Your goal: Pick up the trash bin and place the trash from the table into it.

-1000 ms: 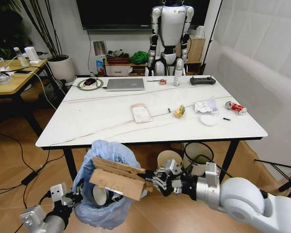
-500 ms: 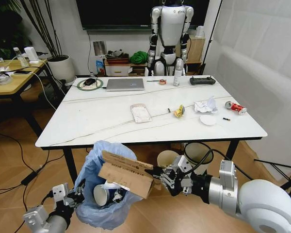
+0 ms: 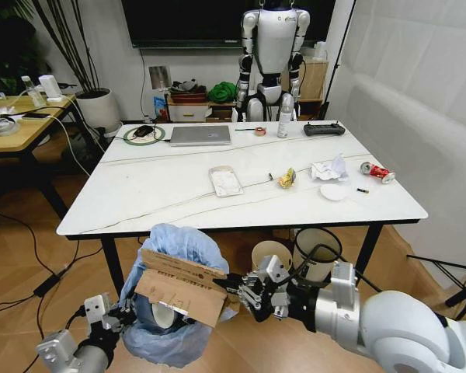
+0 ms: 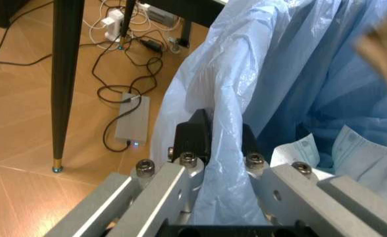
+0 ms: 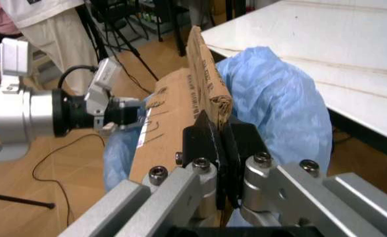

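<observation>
Below table (image 3: 140, 175) front edge: one bin (image 3: 175, 291), blue bag bulging, held off floor by left gripper (image 3: 118, 317), fingers (image 4: 193, 136) pinched on bag rim. Inside bin: one paper cup (image 3: 165, 314), white tissue (image 4: 361, 153). Right gripper (image 3: 238, 287) clamps one cardboard piece (image 3: 180, 286), lying across bin mouth. On table, right side: one tissue wad (image 3: 328, 169), one plate (image 3: 333, 192), one red can (image 3: 377, 172), one yellow wrapper (image 3: 287, 179).

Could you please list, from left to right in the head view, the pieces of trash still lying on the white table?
Flat wrapper → yellow wrapper → crumpled tissues → red can. The paper plate overlaps the tissues' span, so I leave it out.
</observation>
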Tool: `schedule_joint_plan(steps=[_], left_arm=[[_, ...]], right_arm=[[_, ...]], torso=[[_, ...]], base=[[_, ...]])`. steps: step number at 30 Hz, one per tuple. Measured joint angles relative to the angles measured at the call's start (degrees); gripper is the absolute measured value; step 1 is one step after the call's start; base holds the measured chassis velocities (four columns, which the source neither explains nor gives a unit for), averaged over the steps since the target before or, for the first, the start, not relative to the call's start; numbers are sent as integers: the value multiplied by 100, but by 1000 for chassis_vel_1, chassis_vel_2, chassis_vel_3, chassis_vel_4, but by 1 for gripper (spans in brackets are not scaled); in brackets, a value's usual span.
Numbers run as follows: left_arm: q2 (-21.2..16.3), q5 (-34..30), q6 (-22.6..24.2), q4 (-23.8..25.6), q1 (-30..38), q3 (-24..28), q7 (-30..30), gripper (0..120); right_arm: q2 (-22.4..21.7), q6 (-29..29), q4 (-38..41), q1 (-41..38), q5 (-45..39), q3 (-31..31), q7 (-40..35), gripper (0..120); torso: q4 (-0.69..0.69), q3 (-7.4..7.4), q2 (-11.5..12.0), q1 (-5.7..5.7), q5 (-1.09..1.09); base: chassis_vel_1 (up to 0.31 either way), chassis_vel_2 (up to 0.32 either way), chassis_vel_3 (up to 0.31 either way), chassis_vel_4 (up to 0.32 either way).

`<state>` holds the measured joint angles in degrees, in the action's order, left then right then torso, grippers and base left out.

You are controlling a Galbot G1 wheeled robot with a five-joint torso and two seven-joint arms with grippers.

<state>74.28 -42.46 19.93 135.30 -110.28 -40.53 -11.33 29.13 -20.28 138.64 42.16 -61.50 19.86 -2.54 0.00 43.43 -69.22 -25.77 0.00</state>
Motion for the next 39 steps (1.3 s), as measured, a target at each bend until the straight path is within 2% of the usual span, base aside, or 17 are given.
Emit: schedule_joint_plan(steps=[4,12,25,30,33,34,39], left_arm=[[9,1,6,32,-44,2,1,1],[-10,-30,9,67,-56,-47,-6,1],[-7,-30,7,79,-55,-31,-6,1],[-9,-30,7,84,-56,-21,-6,1],[-7,-29,7,93,-60,-18,-7,1],[-7,-29,7,93,-60,-18,-7,1],[20,-10,7,97,-63,-4,-9,1]], right_arm=[[175,1,-232,-319,-9,250,-8,0],[217,2,-272,-251,29,330,-11,0],[9,2,-158,189,136,20,-6,0],[-80,1,-134,474,210,-185,0,13],[-140,1,-106,675,253,-344,13,26],[-140,1,-106,675,253,-344,13,26],[-227,-6,-38,928,275,-568,29,49]], torso=[[1,0,0,0,0],[-1,0,0,0,0],[0,0,0,0,0],[-1,0,0,0,0],[0,0,0,0,0],[0,0,0,0,0],[-1,0,0,0,0]], base=[[0,0,0,0],[0,0,0,0],[0,0,0,0],[0,0,0,0],[0,0,0,0],[0,0,0,0],[0,0,0,0]])
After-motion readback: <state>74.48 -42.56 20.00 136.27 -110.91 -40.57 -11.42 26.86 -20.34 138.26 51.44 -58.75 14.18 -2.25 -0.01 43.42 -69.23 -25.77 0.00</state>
